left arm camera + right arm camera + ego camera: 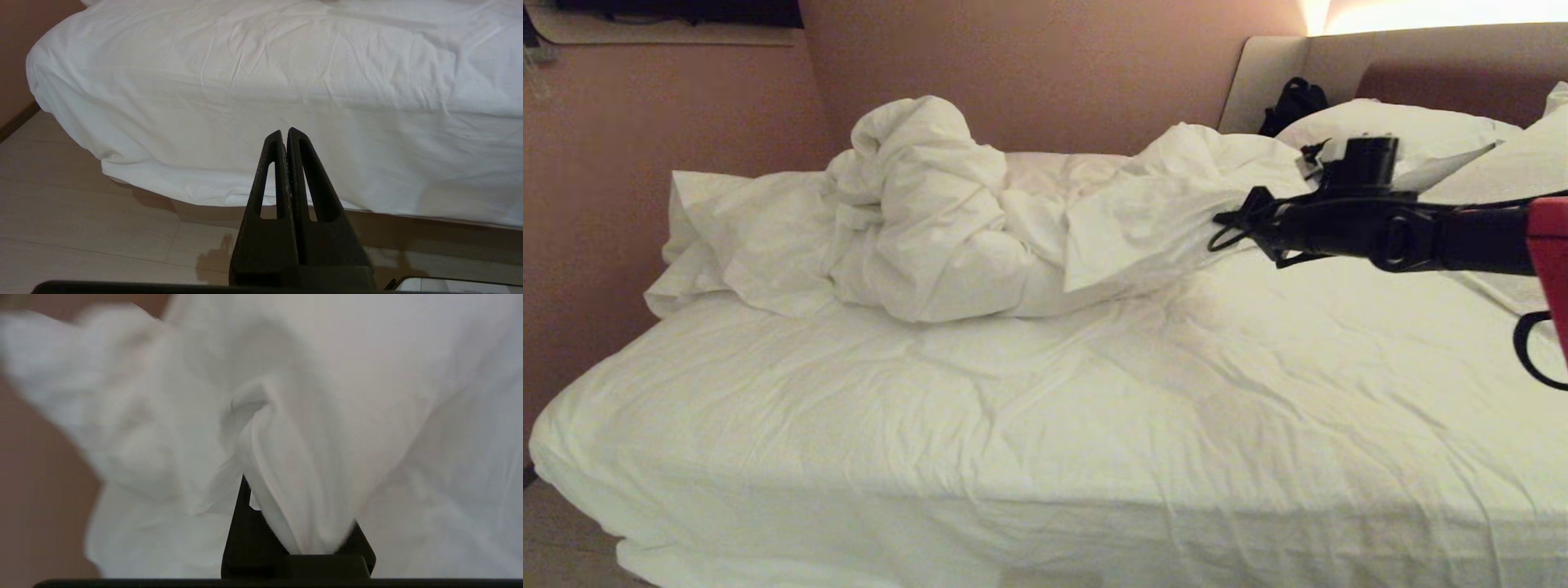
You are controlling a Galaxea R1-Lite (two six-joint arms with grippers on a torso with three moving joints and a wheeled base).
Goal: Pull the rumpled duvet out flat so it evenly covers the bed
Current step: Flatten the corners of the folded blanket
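Observation:
The duvet [915, 220] lies bunched in a tall, twisted heap along the far side of the bed [1013, 408], whose white sheet is bare in front of it. My right arm reaches in from the right. Its gripper [1227, 222] is at the heap's right-hand flap. In the right wrist view a thick fold of the duvet [294, 428] runs between the jaws of the right gripper [294, 514], which is shut on it. The fabric hides most of both fingers. My left gripper [284, 134] is shut and empty, low beside the bed's near side [286, 73].
Two white pillows [1388, 126] lean on the padded headboard [1421, 82] at the far right, with a black bag [1294, 102] beside them. A pinkish wall runs behind the bed and along the left. Pale floor [81, 228] and the bed's base [408, 228] show below the sheet.

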